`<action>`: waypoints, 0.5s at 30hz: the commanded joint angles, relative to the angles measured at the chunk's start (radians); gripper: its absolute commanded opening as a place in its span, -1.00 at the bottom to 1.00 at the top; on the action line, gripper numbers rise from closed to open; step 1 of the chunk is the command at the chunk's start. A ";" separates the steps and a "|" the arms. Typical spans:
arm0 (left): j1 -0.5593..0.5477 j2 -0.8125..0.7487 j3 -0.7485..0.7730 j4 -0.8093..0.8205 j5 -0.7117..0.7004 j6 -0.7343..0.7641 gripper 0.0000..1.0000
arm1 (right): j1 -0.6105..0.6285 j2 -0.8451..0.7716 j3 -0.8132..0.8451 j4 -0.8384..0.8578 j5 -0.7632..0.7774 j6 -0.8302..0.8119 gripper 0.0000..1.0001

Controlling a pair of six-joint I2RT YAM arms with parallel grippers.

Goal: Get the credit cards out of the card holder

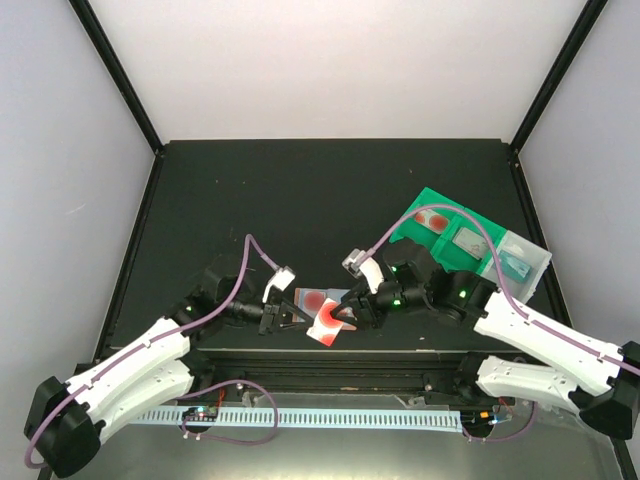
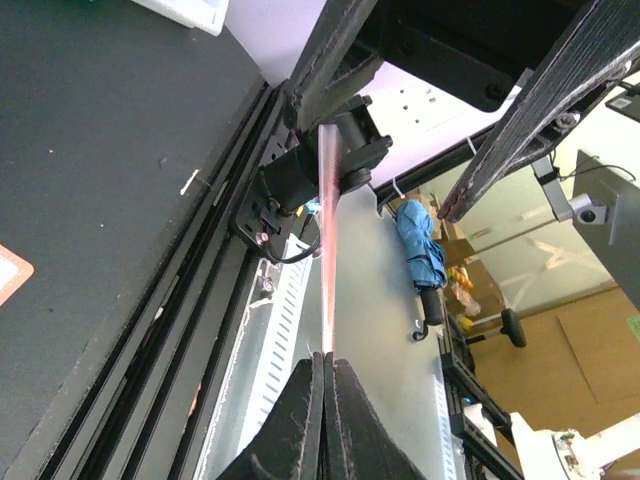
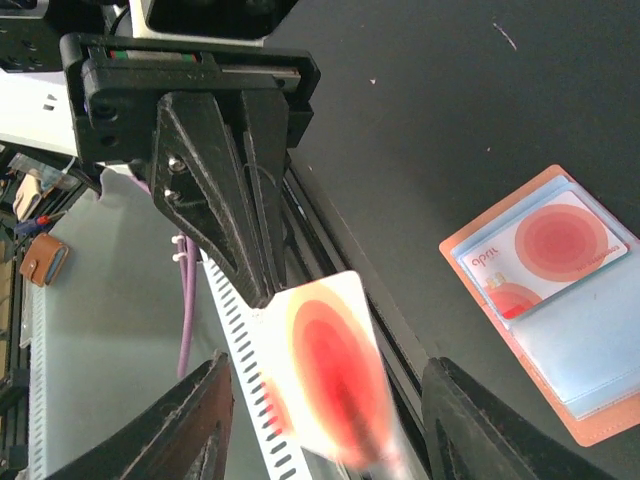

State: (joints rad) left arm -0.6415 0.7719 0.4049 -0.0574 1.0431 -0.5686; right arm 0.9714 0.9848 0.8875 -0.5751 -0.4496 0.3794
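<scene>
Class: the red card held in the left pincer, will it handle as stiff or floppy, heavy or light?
Probably stiff: gripped at one corner by the left pincer, the red card juts out flat. Likely light: edge-on it looks very thin.

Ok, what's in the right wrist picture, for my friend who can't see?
The left claw pinches a red-and-white card by its corner, inside the open right claw. Beside it, on the black table, a brown card holder lies open with another card inside.
</scene>
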 commanded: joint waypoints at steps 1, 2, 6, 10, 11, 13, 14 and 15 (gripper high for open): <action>-0.010 -0.007 0.003 0.035 0.034 0.004 -0.97 | -0.007 0.012 0.045 -0.022 -0.019 -0.030 0.07; -0.011 -0.008 0.004 0.036 0.036 0.003 -0.97 | -0.008 0.018 0.046 -0.027 -0.018 -0.034 0.07; -0.011 -0.012 0.004 0.033 0.034 0.007 -0.97 | -0.009 0.031 0.053 -0.043 -0.017 -0.043 0.09; -0.012 -0.012 0.001 0.033 0.034 0.006 -0.97 | -0.010 0.036 0.055 -0.041 -0.061 -0.049 -0.29; -0.013 -0.015 0.000 0.033 0.034 0.005 -0.97 | -0.010 0.033 0.054 -0.038 -0.063 -0.047 -0.43; -0.012 -0.019 0.000 0.036 0.032 0.004 -0.97 | -0.011 0.031 0.053 -0.040 -0.059 -0.049 -0.66; -0.013 -0.019 0.001 0.039 0.034 0.004 -0.97 | -0.011 0.032 0.053 -0.044 -0.060 -0.052 -0.74; -0.013 -0.019 0.002 0.040 0.037 0.003 -0.97 | -0.011 0.032 0.052 -0.047 -0.065 -0.055 -0.81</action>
State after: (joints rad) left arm -0.6498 0.7712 0.4026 -0.0521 1.0565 -0.5686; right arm 0.9661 1.0225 0.9192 -0.6121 -0.4828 0.3420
